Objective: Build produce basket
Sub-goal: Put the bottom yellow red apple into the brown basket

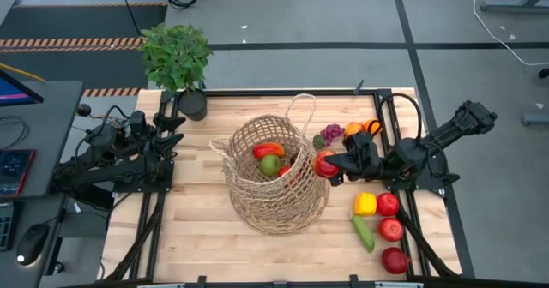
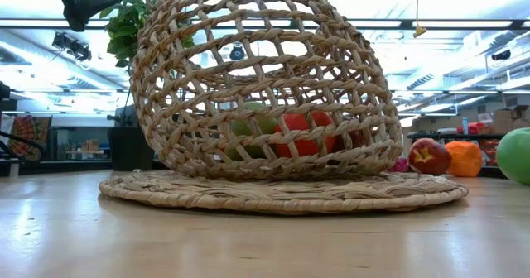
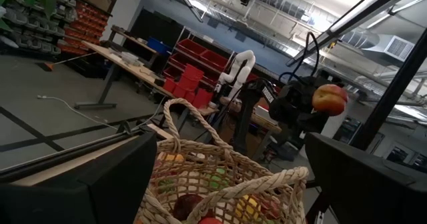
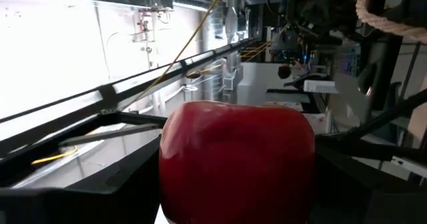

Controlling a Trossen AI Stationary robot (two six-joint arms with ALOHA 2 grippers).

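**Red apple at the basket's rim**

No readable labels anywhere. The right gripper (image 1: 328,165) pinches a red apple (image 1: 324,163) between its fingers, arm stretched high above the table, right at the basket (image 1: 273,178) edge. The basket sits mid-table with a green apple (image 1: 270,165) and red pepper (image 1: 268,150) inside. More produce (image 1: 381,216) lies beside the right arm. A plant (image 1: 177,58) stands at the far-left corner. The left gripper (image 1: 171,130) waits left, fingers spread.
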